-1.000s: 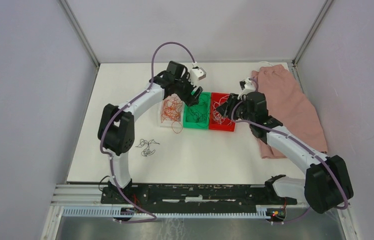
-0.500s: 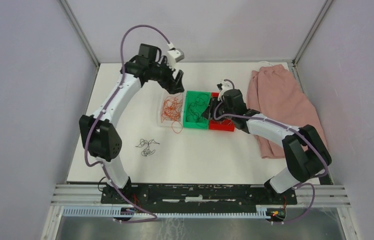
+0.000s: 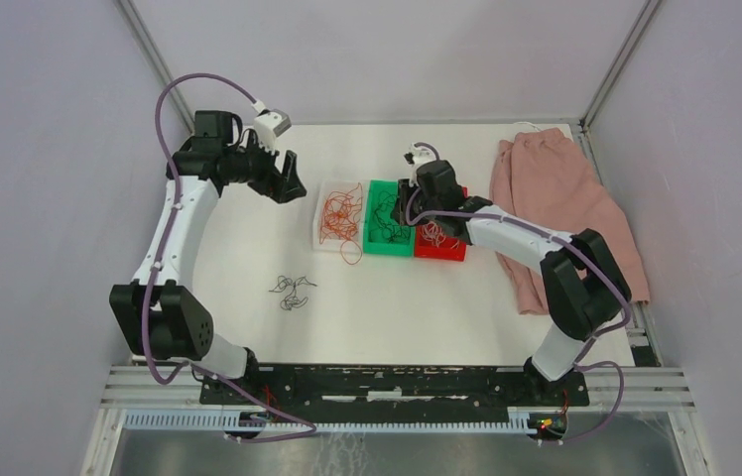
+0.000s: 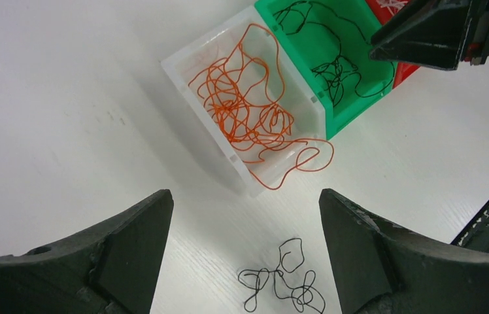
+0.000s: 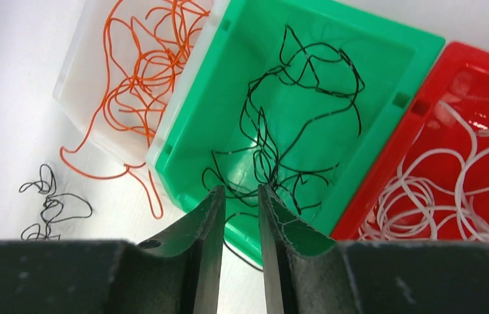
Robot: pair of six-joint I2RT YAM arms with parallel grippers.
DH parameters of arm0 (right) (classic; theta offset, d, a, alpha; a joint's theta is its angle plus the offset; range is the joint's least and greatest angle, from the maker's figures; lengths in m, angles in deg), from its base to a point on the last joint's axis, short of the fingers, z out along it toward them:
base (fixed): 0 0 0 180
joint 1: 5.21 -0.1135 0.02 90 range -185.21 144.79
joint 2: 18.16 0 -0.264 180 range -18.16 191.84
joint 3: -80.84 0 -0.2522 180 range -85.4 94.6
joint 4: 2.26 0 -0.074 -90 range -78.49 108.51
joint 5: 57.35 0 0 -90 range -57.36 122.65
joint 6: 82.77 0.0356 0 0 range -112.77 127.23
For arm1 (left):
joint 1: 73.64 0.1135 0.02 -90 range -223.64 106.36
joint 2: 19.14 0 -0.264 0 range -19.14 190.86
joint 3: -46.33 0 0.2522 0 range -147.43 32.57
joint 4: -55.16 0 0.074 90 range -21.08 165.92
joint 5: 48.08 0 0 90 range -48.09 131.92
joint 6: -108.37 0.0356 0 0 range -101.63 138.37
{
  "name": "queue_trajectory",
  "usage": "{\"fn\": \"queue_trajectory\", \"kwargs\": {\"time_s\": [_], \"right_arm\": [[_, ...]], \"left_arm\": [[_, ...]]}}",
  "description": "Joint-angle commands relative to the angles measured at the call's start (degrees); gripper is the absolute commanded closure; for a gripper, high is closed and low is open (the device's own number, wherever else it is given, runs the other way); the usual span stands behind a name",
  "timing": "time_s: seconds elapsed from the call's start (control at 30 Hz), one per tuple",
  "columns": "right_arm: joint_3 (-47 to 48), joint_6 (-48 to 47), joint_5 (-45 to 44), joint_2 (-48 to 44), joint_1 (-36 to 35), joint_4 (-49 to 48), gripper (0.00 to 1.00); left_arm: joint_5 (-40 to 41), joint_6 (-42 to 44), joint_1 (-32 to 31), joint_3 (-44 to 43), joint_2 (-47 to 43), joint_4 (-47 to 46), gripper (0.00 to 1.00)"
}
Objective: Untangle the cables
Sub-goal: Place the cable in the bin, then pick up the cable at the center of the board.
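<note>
Three small bins sit side by side near the middle of the tabletop (image 3: 397, 307), and most of the cables lie sorted in them by colour. The orange cables (image 4: 248, 111) fill the white bin (image 4: 199, 124), with one loop hanging over its near wall onto the tabletop. The black cables (image 5: 265, 150) lie curled in the green bin (image 5: 386, 65), and the white cables (image 5: 425, 196) lie in the red bin (image 5: 484, 85). One loose black clump (image 4: 281, 288) rests alone on the tabletop, well apart from the bins and nearer the arm bases.

We see the left fingers (image 3: 293, 188) spread wide with nothing between them. They hover above bare tabletop to the left of the white bin.

The right fingers (image 5: 221, 199) hang over the middle of the green bin, drawn almost together with only a slim gap left. Black strands run right beneath their tips. We cannot tell whether one is pinched there.

A pink cloth (image 3: 565, 198) lies crumpled on the right side of the tabletop, beyond the red bin.
</note>
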Motion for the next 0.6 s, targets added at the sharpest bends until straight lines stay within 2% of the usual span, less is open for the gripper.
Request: {"fn": "queue_trajectory", "kwargs": {"time_s": [0.0, 0.17, 0.37, 0.47, 0.57], "right_arm": [[6.54, -4.01, -3.23, 3.83, -1.2, 3.09, 0.71], [13.2, -5.85, -5.27, 10.86, -2.62, 6.38, 0.8], [20.2, -7.56, -6.72, 15.14, -3.94, 9.05, 0.81], [20.64, -8.05, -5.79, 11.91, -4.59, 8.13, 0.75], [18.86, -9.26, -4.77, 6.65, -6.48, 6.51, 0.64]], "left_arm": [[-3.27, 3.98, 2.89, 3.75, -3.78, -0.31, 0.11], [-1.96, 9.41, 5.39, 8.35, -5.64, 1.5, 0.09], [0.95, 22.72, 7.77, 14.32, -5.57, 8.15, 0.05], [1.99, 28.53, 7.75, 18.94, -5.66, 10.34, 0.06], [2.29, 31.85, 7.72, 22.8, -5.57, 11.03, 0.1]]}}
